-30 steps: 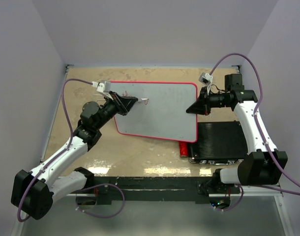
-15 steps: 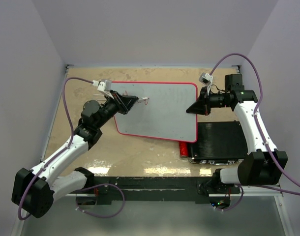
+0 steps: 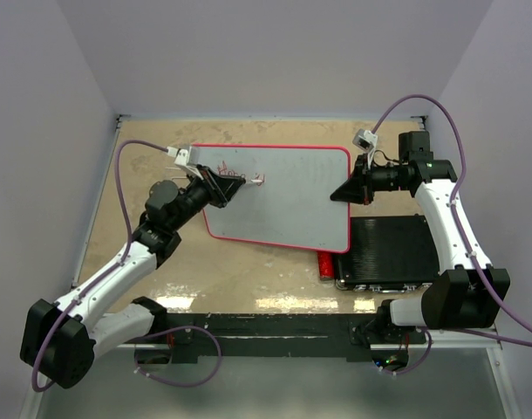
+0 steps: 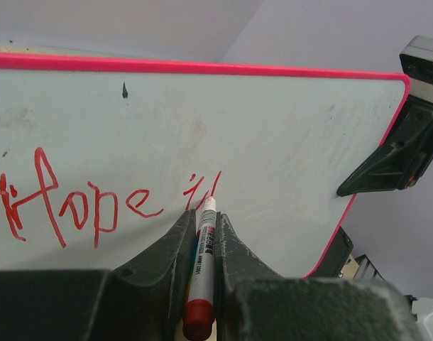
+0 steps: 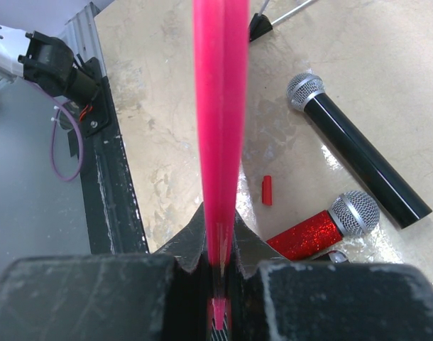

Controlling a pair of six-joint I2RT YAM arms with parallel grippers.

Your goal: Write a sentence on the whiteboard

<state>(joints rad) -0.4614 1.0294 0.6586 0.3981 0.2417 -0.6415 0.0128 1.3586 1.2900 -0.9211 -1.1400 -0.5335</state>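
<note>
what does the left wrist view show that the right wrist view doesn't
Only left wrist: the sentence, "Hope" plus two strokes, and the marker in the left gripper, tip at the lettering. Only right wrist: a black microphone, a red glitter microphone, a red cap on the table. Both: the whiteboard's red frame, clamped by the right gripper.

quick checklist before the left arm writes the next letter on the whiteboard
1. Marker clamped between the left gripper fingers: ok.
2. Marker tip on the whiteboard: looks ok, it meets the surface at the newest stroke.
3. Right gripper shut on the whiteboard's red edge: ok.
4. Sentence complete: not ok, only "Hope" and the start of a second word show.
5. Blank surface to the right of the tip: ok.
</note>
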